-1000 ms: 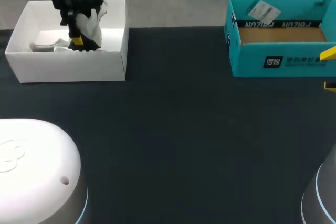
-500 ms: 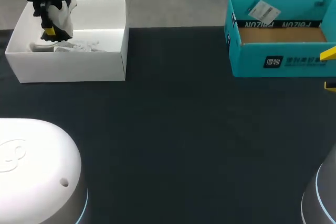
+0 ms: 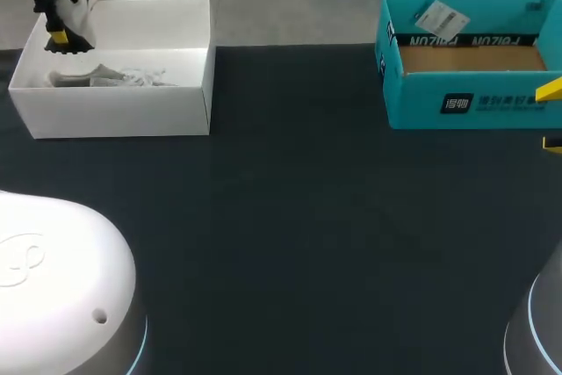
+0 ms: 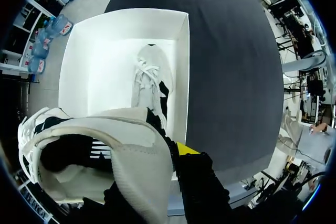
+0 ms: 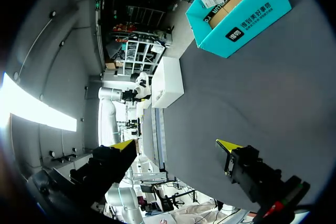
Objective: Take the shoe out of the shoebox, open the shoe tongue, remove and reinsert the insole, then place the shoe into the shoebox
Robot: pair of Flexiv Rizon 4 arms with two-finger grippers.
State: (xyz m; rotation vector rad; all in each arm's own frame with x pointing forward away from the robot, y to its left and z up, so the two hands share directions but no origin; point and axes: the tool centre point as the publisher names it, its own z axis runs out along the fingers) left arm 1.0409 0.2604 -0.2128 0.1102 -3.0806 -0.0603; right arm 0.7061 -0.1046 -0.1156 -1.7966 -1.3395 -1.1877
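We see soft, even light falling from above. The dark table (image 3: 290, 243) soaks it up and gives back hardly any shine, so it reads near black in the head view and paler grey in the right wrist view. The white box (image 3: 114, 111) at the far left is the brightest thing, its walls close to washed out and its floor a shade greyer. The teal shoebox (image 3: 474, 98) at the far right is evenly lit. The shoe (image 4: 105, 150) in our left gripper (image 3: 58, 34) glares pale outside and falls black inside its opening.
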